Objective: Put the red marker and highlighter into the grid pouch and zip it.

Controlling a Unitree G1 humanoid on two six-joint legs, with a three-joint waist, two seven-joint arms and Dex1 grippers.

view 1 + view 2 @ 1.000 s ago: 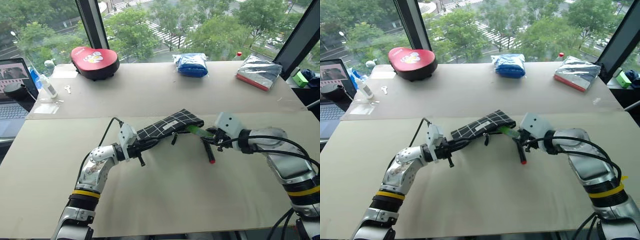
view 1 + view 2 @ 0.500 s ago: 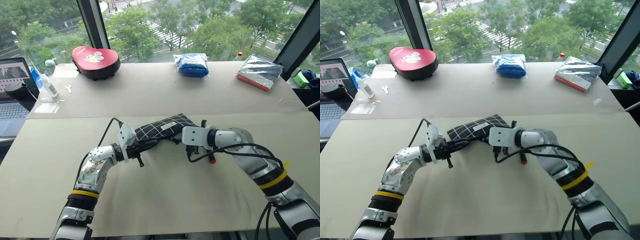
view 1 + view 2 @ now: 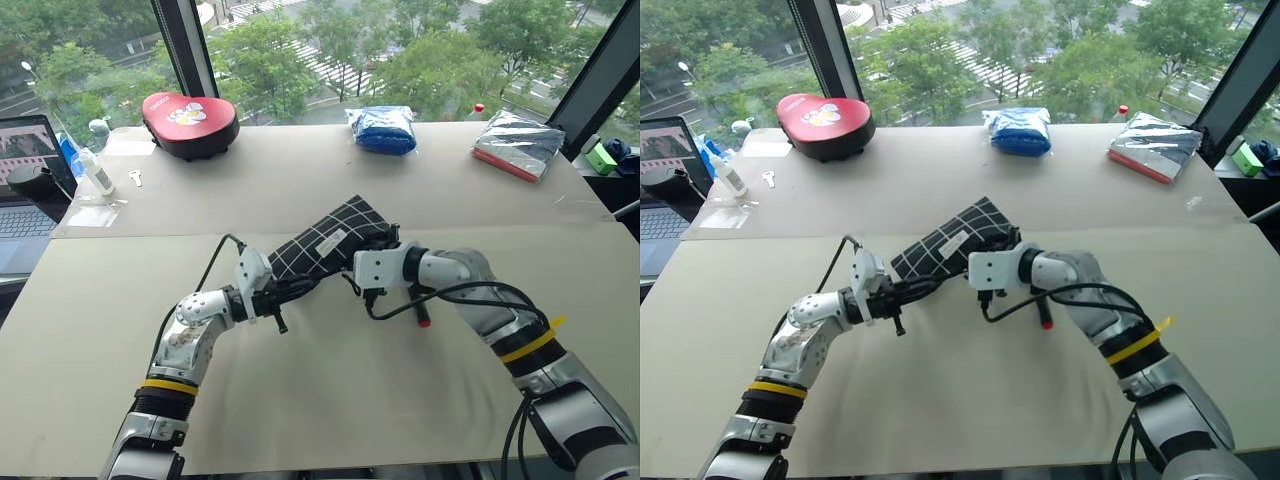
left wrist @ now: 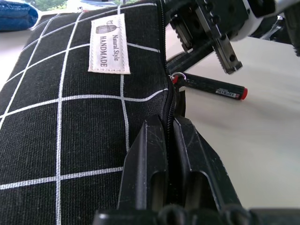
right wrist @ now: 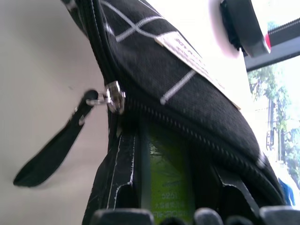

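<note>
Jaws of the left gripper [image 4: 169, 140] pinched the grid pouch [image 3: 330, 240] edge while the right gripper [image 5: 164, 187] clasped the highlighter [image 5: 166, 178] inside its mouth, the red marker [image 4: 213, 87] lying on the table [image 3: 330, 400].

One grid pouch [image 3: 335, 240], one red marker [image 4: 215, 87], one highlighter [image 5: 166, 178].

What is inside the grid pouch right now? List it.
Through the open zipper of the grid pouch, the green highlighter shows between the right gripper fingers. The rest of the interior is covered by fabric. The red marker lies outside on the table.
</note>
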